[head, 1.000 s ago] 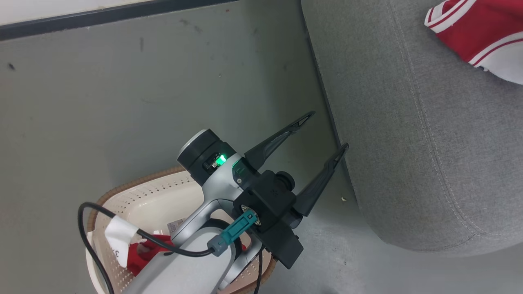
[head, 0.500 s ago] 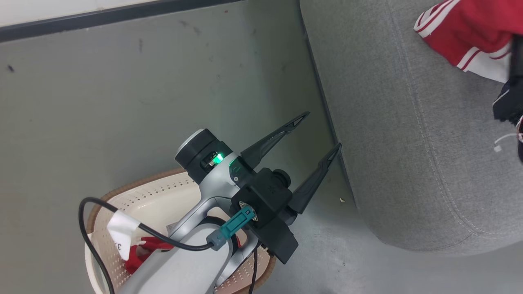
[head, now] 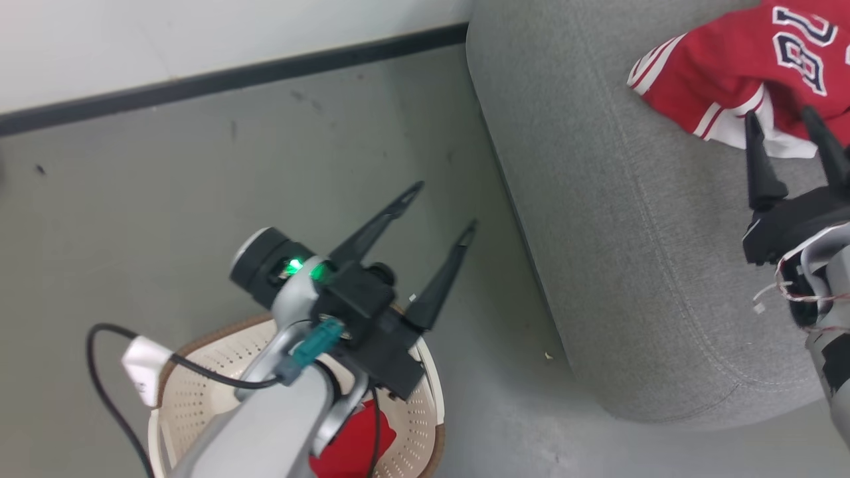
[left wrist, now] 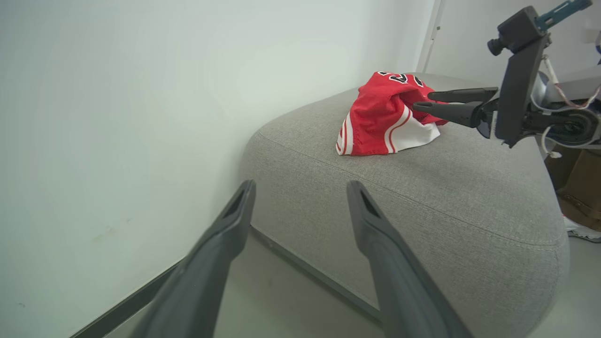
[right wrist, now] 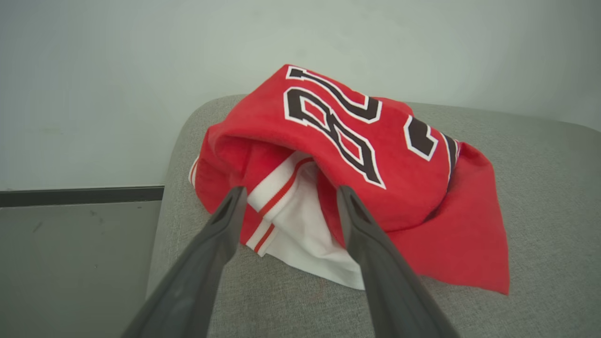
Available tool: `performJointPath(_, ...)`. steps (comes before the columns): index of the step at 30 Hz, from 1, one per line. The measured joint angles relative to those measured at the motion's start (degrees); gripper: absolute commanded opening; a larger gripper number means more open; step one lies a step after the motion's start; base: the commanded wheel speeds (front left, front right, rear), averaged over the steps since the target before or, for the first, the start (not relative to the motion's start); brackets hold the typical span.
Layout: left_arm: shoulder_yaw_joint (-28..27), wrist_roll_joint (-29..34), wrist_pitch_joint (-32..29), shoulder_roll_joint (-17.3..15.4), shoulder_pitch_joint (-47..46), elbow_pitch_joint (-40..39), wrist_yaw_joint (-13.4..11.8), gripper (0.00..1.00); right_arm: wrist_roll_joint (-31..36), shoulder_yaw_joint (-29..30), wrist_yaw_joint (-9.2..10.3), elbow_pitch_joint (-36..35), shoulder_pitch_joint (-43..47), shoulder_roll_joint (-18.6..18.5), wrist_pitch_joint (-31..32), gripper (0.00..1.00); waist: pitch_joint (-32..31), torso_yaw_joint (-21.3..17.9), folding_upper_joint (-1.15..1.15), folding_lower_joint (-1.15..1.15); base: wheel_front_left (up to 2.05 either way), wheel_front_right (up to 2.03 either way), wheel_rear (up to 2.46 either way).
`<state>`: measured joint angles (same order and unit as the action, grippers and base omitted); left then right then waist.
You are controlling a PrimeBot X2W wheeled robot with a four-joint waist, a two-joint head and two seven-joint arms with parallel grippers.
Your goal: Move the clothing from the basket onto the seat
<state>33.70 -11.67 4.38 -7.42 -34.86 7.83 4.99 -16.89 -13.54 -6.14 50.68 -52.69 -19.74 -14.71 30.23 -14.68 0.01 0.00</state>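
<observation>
Nearby: wall (left wrist: 94,94) flanks seat (head: 631,265); jersey (head: 724,73) atop.

A grey floor (head: 199,172), marked with a few dark scuffs, was bordered by a black baseboard (head: 232,77) beneath a pale wall (head: 199,33). A small pale crumb (head: 547,356) was seen on the floor. A brown cardboard box (left wrist: 578,185) was glimpsed in the left wrist view.

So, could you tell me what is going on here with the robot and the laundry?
The robot is emptying the basket onto the grey seat. A red numbered jersey lies crumpled on the seat, and the open right end effector is at its white hem, gripping nothing. Another red garment is in the basket on the floor. The open, empty left end effector hangs near the basket, pointing toward the seat.
</observation>
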Motion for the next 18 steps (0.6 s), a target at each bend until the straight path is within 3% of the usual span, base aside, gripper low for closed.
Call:
performJointPath(10, -6.7, -3.5, 5.0, -2.3, 5.8, 5.2, -3.6, 1.0, 2.5, -1.1, 0.22, -6.0, 7.0, 1.8, 0.0, 1.0, -6.9, 0.7, -0.01, 0.0, 0.0, 0.0, 0.0)
performJointPath(18, -11.2, -7.0, 7.6, -3.5, 12.7, 7.7, -6.1, 1.0, 3.3, -1.2, 2.21, -12.1, 14.0, 3.2, 0.0, 1.0, -13.2, 2.1, -0.02, -0.01, 0.0, 0.0, 0.0)
